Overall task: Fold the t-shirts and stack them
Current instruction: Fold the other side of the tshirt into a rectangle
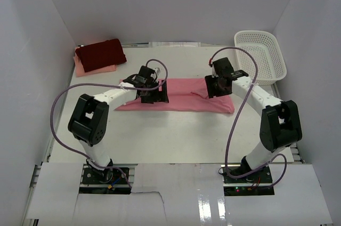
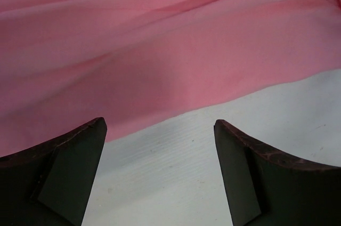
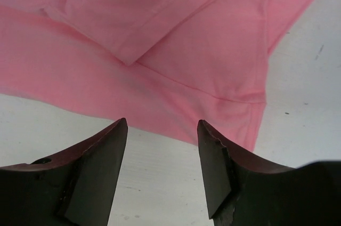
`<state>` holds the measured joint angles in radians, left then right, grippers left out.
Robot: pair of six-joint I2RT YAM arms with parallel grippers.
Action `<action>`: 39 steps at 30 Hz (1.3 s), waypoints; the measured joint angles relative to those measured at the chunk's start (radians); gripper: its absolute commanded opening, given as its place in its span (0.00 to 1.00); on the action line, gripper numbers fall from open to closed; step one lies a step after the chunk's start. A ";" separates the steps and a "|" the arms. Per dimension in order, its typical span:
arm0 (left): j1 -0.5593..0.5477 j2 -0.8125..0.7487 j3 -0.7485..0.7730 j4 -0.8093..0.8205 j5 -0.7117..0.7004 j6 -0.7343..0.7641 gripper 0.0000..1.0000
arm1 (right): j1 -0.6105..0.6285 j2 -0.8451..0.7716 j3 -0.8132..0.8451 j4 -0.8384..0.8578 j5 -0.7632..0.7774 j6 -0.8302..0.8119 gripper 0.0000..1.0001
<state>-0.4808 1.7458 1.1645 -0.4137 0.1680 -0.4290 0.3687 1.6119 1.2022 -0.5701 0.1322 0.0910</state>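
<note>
Three shirts are seen together only from above. The salmon-pink t-shirt [image 1: 186, 97] lies as a long folded strip across the middle of the table [image 1: 176, 135]. The dark maroon t-shirt [image 1: 100, 54] sits on the pale peach t-shirt [image 1: 85, 69] in the far left corner, well apart from the strip, and the white mesh basket [image 1: 277, 58] stands at the far right. Wrist views show the jaws: the left gripper [image 2: 160, 124] is spread wide and empty over the strip's edge, and the right gripper [image 3: 162, 122], fingers parted around nothing, hangs over an edge near a corner, beside a folded-over layer. White tabletop shows between strip and arm bases.
</note>
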 measured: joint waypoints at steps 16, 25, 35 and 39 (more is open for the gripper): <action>0.067 0.154 0.112 0.140 0.189 -0.260 0.87 | 0.093 0.095 -0.014 0.169 0.011 -0.065 0.53; 0.173 0.156 0.011 0.198 0.291 -0.364 0.88 | 0.134 0.160 -0.041 0.272 0.047 -0.072 0.50; 0.180 0.156 0.003 0.204 0.315 -0.373 0.88 | 0.148 0.244 -0.025 0.288 0.156 -0.069 0.40; 0.180 0.156 0.003 0.201 0.314 -0.365 0.88 | 0.149 0.245 -0.024 0.287 0.189 -0.068 0.40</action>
<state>-0.3012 1.9018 1.1675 -0.2127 0.4820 -0.7944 0.5175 1.8565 1.1782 -0.2832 0.3210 0.0227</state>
